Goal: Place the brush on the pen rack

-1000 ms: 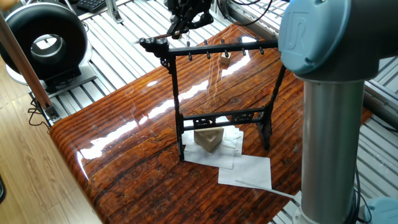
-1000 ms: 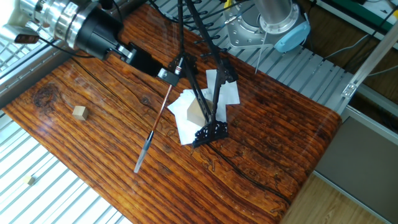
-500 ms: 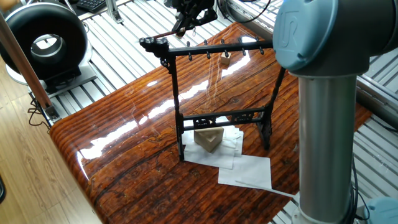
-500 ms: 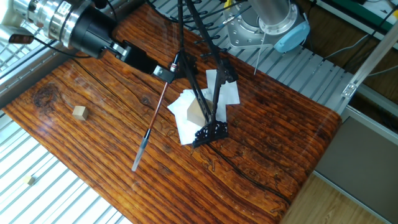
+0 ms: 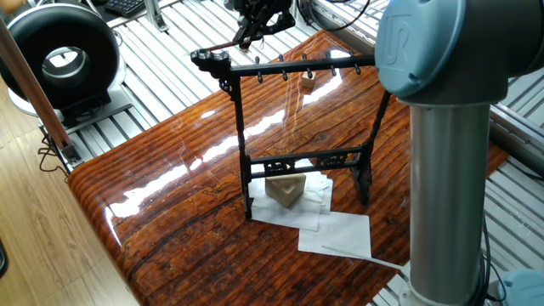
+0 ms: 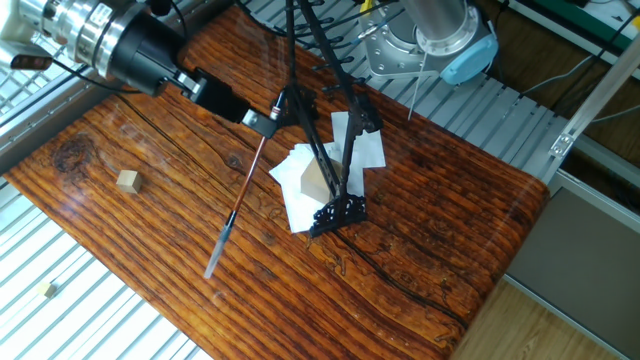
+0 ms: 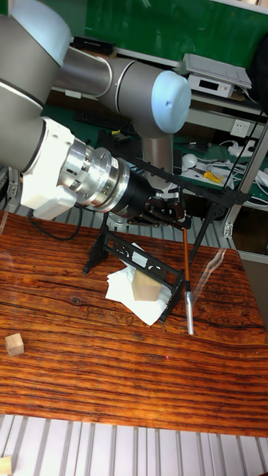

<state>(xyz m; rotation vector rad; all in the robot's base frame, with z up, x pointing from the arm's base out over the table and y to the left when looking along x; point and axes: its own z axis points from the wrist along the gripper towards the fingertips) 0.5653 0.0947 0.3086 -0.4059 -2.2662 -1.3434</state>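
Brush (image 7: 185,275) held in gripper (image 7: 177,218) beside pen rack (image 5: 293,127).
I see the fingers clamped on its top end, just off the rack's crossbar end; it seems clear of the table (image 6: 420,220).

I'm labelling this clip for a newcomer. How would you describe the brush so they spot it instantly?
Find the tall black pen rack on the glossy wooden table. Beside its right-hand end in the tall view, the black gripper holds a thin reddish-brown brush nearly level. Unlike its neighbours, it's a long stick with a pale grey tip.

grey arm (image 7: 89,71), blue caps, black fingers (image 7: 175,212)
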